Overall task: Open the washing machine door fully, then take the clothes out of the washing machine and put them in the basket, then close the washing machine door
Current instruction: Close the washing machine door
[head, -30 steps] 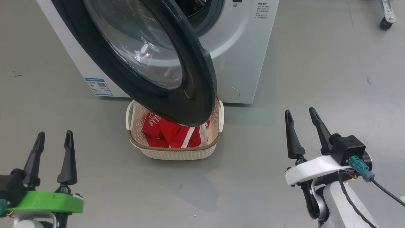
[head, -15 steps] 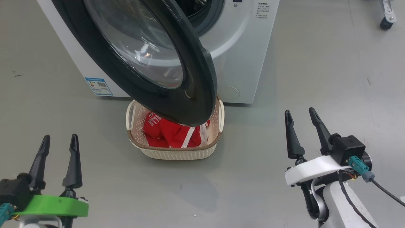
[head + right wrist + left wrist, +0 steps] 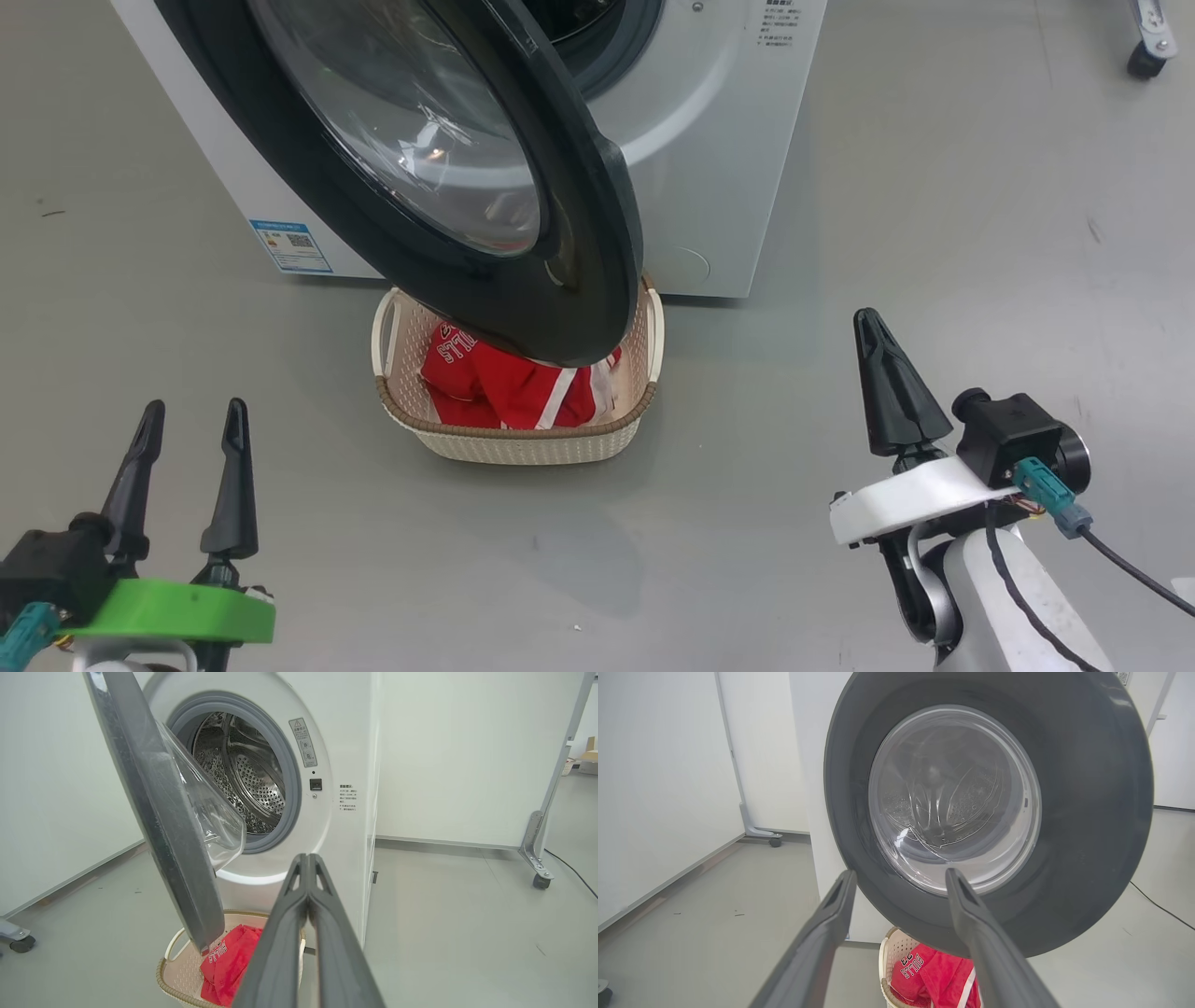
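We stand on a smooth, pale grey floor (image 3: 934, 187) with a few faint scuffs and a dull sheen. Plain white walls (image 3: 467, 742) close the room behind, and at far right a wheeled metal stand (image 3: 537, 858) rests on its caster beside a dark cable (image 3: 570, 868).

The white washing machine (image 3: 709, 140) sits at the far side, a blue label (image 3: 289, 245) low on its front. The washing machine door (image 3: 579, 233) stands swung open, its black frame hanging over the basket (image 3: 523, 443). The basket is on the floor just in front of the machine, and the red clothes (image 3: 504, 387) lie in it.

Our left end effector (image 3: 193, 415) hovers at near left, fingers spread wide, holding nothing. Our right end effector (image 3: 870, 331) is at near right, fingers pressed together on nothing.
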Available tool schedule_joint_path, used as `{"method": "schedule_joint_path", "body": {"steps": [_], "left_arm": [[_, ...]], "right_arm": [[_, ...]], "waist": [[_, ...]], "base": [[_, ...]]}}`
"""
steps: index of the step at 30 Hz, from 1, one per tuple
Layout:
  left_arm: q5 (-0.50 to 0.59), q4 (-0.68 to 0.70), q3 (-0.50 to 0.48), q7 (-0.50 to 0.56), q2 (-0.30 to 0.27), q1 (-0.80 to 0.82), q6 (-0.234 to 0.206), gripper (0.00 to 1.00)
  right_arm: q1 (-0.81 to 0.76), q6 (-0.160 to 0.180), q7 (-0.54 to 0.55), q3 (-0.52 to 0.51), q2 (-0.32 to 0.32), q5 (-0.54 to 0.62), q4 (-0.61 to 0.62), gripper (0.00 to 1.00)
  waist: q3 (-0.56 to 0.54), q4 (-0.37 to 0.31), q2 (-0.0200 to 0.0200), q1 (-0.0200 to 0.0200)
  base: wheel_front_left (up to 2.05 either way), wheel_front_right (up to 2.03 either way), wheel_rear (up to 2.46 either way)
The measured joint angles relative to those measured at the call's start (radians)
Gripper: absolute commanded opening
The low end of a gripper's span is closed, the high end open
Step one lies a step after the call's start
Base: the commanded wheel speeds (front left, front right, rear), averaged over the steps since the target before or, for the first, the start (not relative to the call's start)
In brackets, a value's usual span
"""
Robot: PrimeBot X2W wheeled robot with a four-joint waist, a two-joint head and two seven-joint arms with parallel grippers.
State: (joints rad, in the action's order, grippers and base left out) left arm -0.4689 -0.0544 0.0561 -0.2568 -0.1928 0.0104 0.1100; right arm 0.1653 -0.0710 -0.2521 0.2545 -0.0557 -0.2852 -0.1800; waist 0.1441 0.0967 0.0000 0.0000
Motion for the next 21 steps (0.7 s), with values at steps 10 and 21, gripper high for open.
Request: {"method": "schedule_joint_path", "body": {"steps": [10, 21], "left_arm": [[0.014, 0.009, 0.015, 0.000, 0.019, 0.003, 0.007, 1.00], [0.030, 0.007, 0.044, 0.000, 0.040, 0.037, 0.011, 1.00]], "right_arm": [[0.056, -0.034, 0.000, 0.087, -0.009, 0.052, 0.060, 0.00], [0.148, -0.051, 0.000, 0.245, -0.032, 0.082, 0.023, 0.00]], "waist": [[0.046, 0.022, 0.0000, 0.0000], [0.102, 0.089, 0.0000, 0.0000]], "base": [[0.00, 0.00, 0.00], [0.00, 0.00, 0.00]]}}
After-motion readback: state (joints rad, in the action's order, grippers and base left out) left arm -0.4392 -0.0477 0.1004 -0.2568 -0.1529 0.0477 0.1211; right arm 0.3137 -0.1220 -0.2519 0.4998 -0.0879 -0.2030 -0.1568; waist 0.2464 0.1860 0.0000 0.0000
